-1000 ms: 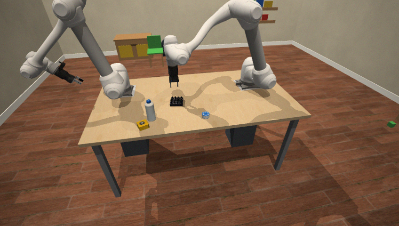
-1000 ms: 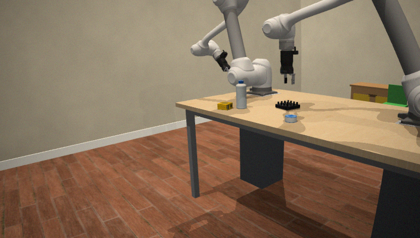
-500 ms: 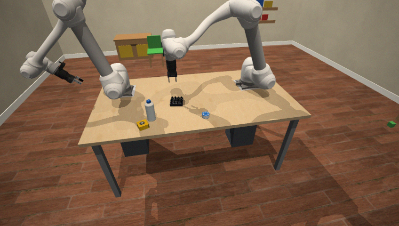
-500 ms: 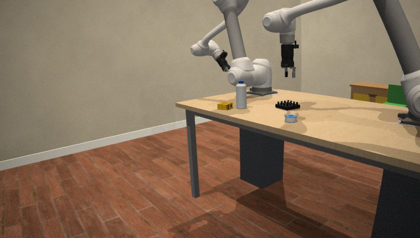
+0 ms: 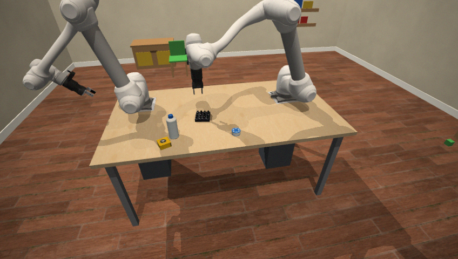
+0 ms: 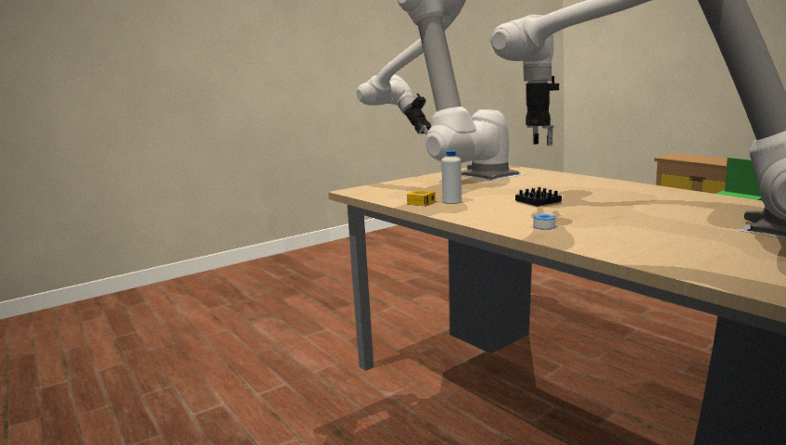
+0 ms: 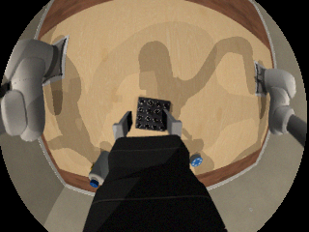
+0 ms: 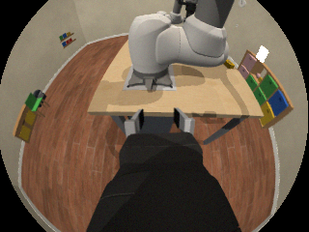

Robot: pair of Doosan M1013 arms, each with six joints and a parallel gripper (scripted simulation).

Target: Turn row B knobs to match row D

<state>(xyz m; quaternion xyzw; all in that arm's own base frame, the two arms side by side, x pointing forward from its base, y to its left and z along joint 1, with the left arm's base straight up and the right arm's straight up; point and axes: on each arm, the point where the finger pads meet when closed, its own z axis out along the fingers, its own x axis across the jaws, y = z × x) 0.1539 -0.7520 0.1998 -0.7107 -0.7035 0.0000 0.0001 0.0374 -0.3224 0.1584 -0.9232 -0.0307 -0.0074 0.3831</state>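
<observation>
L tool [image 5: 197, 91] [image 6: 542, 135] [image 7: 148, 125] open — above knob box [image 5: 202, 116] [image 6: 538, 197] [image 7: 154, 114], R tool [image 5: 89, 92] [image 6: 424, 130] [image 8: 159, 121] open

- bench [image 5: 257, 109] [image 6: 623, 220] [image 7: 111, 58] [image 8: 203, 92]: pale wood top
- on it, knob box [image 5: 202, 116] [image 6: 538, 197] [image 7: 154, 114]
- upright bottle [image 5: 172, 127] [image 6: 451, 179] [image 7: 100, 166]
- yellow box [image 5: 164, 143] [image 6: 421, 197] [image 8: 229, 64], near the bottle
- blue-topped round tin [image 5: 236, 131] [image 6: 544, 222] [image 7: 196, 160]
- two arm bases [image 5: 153, 100] [image 5: 282, 101]
</observation>
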